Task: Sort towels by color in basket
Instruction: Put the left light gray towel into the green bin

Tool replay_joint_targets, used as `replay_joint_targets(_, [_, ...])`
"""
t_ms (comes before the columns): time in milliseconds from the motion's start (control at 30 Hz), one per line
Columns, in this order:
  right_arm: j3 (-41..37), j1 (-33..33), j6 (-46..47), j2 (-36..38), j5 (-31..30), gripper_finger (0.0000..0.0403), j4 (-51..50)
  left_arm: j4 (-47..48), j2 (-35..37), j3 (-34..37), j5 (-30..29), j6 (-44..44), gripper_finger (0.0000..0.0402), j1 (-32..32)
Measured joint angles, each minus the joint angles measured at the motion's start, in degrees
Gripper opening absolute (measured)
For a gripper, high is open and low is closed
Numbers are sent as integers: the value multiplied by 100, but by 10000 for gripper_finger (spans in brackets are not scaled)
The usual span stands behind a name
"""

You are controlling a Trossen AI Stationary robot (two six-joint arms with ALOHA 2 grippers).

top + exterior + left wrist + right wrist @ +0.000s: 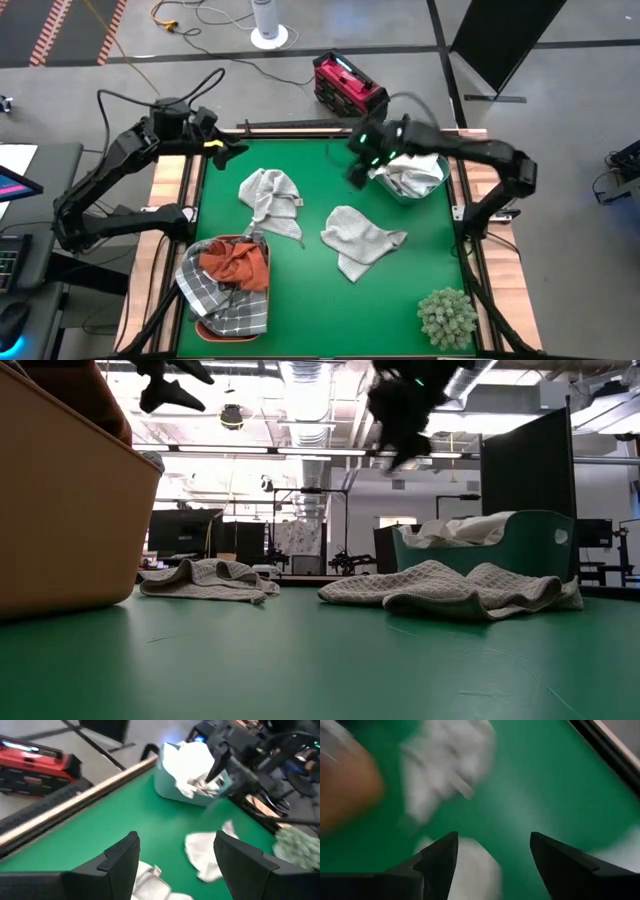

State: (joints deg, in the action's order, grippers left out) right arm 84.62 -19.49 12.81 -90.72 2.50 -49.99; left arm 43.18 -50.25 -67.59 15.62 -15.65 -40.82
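Note:
A teal basket at the table's far right holds white towels. An orange basket at the near left holds a rust-orange towel and a grey checked towel. Two pale towels lie flat on the green mat: one left of centre, one at the middle. My right gripper hangs open in the air just left of the teal basket, nothing between its fingers. My left gripper is raised over the far left corner, open and empty.
A spiky pale-green plant ball sits at the near right corner. A red case lies on the floor beyond the far edge. Bare green mat stretches along the near edge between the orange basket and the plant ball.

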Motion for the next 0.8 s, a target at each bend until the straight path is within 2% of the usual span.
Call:
replay_joint_targets(167, [-136, 671, 1014, -576, -279, 291, 2542, 548, 125, 0, 506, -3, 242, 0])
replay_joint_targets(233, [-113, 823, 1134, -961, -542, 291, 3111, 821, 264, 0, 628, 4, 242, 7])
replay_joint_targets(333, [93, 1050, 1305, -1593, -1046, 290, 3279, 1253, 565, 0, 665, 61, 242, 37])
replay_joint_targets(533, [835, 1252, 1359, -2945, -1490, 290, 3329, 1602, 1177, -2, 673, 34, 242, 37])
replay_joint_targets(700, [1462, 1327, 1566, -3781, -1954, 290, 3332, 1811, 1286, -4, 1241, -204, 242, 40])
replay_joint_targets(800, [1746, 1359, 1362, -4175, -2193, 289, 3444, 1838, 1291, -4, 1565, -353, 242, 42])
